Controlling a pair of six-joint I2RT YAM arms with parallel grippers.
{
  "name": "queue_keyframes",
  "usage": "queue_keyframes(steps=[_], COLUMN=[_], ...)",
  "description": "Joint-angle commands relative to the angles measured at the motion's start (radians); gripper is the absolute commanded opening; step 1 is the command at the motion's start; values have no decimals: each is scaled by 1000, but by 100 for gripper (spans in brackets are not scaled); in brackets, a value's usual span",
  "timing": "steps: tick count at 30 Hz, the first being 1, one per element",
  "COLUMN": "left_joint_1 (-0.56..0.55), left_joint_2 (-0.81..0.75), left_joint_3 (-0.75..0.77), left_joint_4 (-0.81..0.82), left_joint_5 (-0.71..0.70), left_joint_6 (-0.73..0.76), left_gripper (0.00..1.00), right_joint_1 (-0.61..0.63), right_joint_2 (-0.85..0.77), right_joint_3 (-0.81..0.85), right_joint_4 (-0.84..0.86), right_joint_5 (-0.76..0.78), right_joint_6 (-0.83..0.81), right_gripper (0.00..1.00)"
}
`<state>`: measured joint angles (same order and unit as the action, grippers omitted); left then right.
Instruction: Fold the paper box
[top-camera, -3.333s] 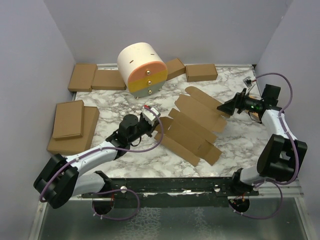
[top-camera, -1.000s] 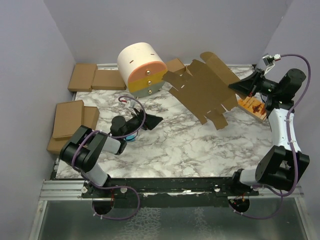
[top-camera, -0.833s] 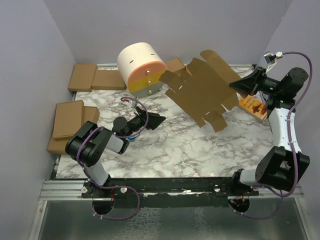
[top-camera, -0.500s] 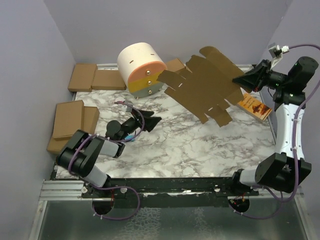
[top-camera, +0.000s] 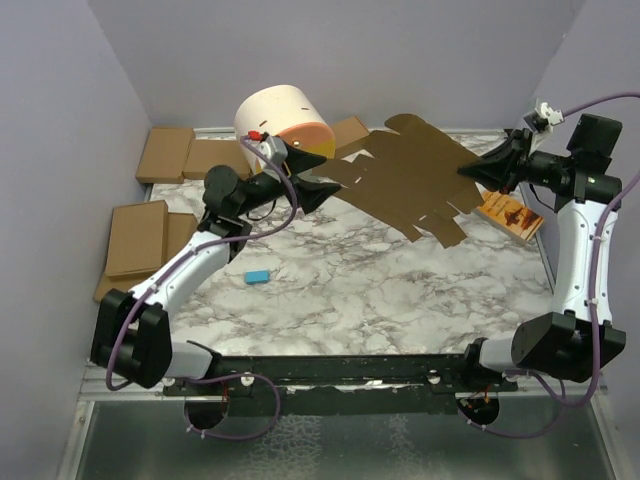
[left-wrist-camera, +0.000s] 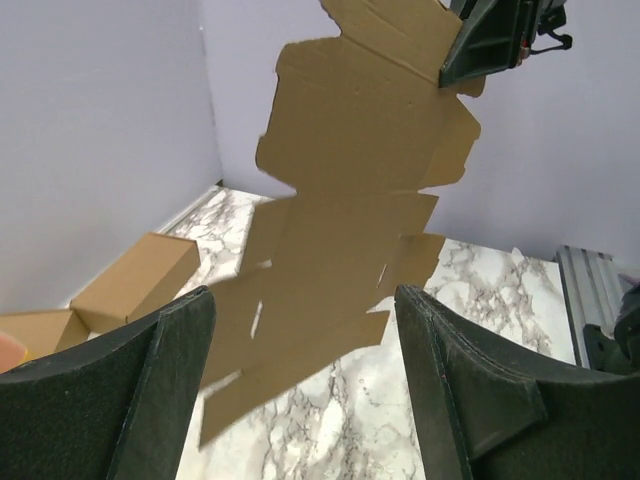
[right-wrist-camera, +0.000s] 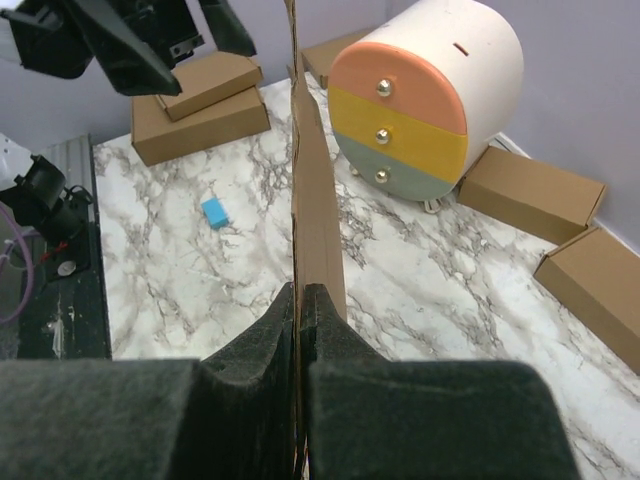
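Observation:
The paper box (top-camera: 410, 180) is a flat brown die-cut sheet with flaps and slots, held in the air over the back of the table. My right gripper (top-camera: 480, 172) is shut on its right edge. In the right wrist view the sheet (right-wrist-camera: 318, 190) is edge-on, pinched in that gripper (right-wrist-camera: 300, 300). My left gripper (top-camera: 318, 190) is raised at the sheet's left end, open. In the left wrist view the sheet (left-wrist-camera: 350, 200) hangs just ahead of the gap of the left gripper (left-wrist-camera: 305, 380), and no contact shows.
A round white drawer unit (top-camera: 285, 135) stands at the back, behind the left gripper. Ready-made cardboard boxes lie at the left (top-camera: 140, 240) and along the back (top-camera: 190, 155). An orange booklet (top-camera: 510, 212) lies at the right. A small blue block (top-camera: 257, 276) lies on the marble.
The left arm has risen higher and swung back to the sheet's left end, uncovering the blue block. The right arm has gripped the sheet and lifted it.

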<state>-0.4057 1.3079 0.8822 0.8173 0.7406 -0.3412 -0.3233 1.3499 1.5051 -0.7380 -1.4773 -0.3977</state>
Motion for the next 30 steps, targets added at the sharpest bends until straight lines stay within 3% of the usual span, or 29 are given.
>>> queue_keyframes(steps=[1, 8, 12, 17, 19, 24, 28, 30], left_joint_1=[-8, -88, -108, -124, -125, -118, -88, -75], left_joint_2=[88, 211, 257, 303, 306, 262, 251, 258], left_joint_3=[170, 436, 495, 518, 511, 477, 432, 429], left_joint_4=[-177, -460, -514, -463, -414, -364, -274, -223], left_joint_5=[158, 188, 217, 315, 351, 360, 381, 400], left_joint_6=[84, 273, 318, 259, 226, 212, 113, 51], left_gripper=[75, 66, 56, 23, 1, 0, 0, 0], right_joint_1=[23, 77, 96, 128, 128, 128, 128, 128], right_joint_2=[-4, -11, -9, -6, -3, -6, -10, -10], right_joint_3=[47, 46, 49, 49, 50, 43, 27, 21], right_joint_4=[-172, -223, -241, -251, -251, -251, -251, -256], right_joint_5=[6, 29, 24, 31, 37, 60, 79, 87], right_joint_6=[-183, -241, -264, -272, -271, -270, -285, -302], right_gripper=[1, 1, 1, 1, 2, 23, 43, 48])
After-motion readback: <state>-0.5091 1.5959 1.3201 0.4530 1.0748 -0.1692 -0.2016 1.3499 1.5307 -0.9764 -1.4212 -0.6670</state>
